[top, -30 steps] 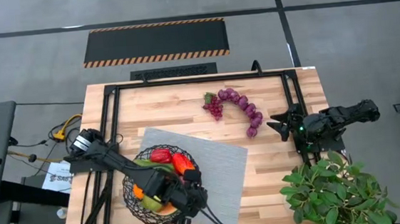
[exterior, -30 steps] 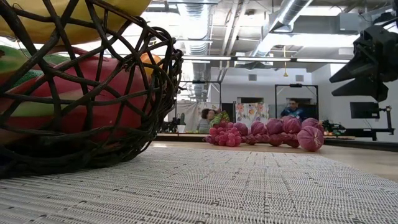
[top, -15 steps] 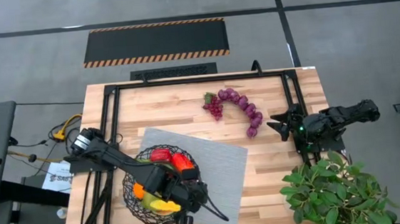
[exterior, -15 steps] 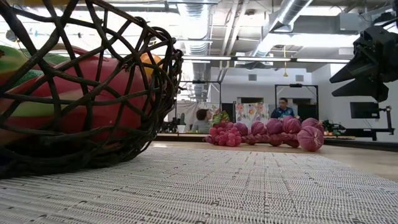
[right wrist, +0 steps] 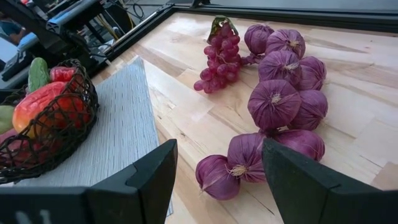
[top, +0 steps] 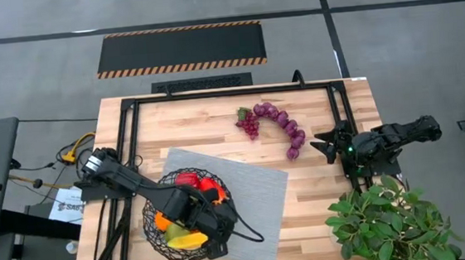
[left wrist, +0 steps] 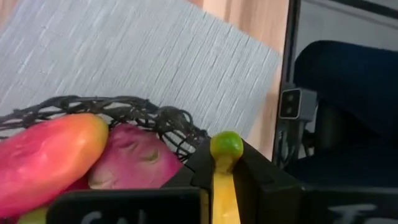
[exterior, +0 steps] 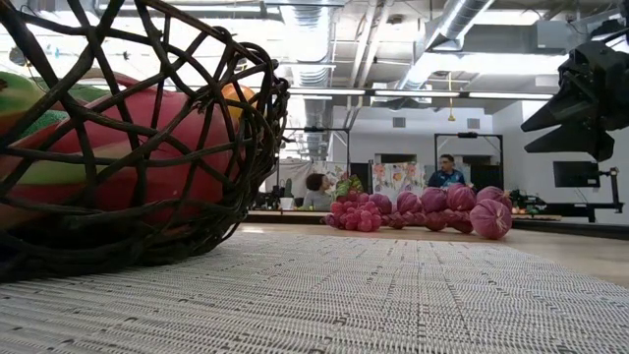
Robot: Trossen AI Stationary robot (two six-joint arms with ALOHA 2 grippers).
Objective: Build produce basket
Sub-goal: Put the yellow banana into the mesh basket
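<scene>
The left end effector (top: 212, 235) hangs over the near rim of the basket (top: 153, 232), its fingers closed on a yellow banana (left wrist: 222, 180) whose green tip pokes out between them; the basket sits just under it on the grey mat (top: 259, 198). The step in hand looks like setting the banana among the produce (left wrist: 59, 155) already inside. Next it likely needs to lower and let go. The right end effector (right wrist: 214, 171) waits, spread wide, just short of the purple onions (right wrist: 277, 102) and grapes (right wrist: 214, 71) on the desk (top: 321, 194).
</scene>
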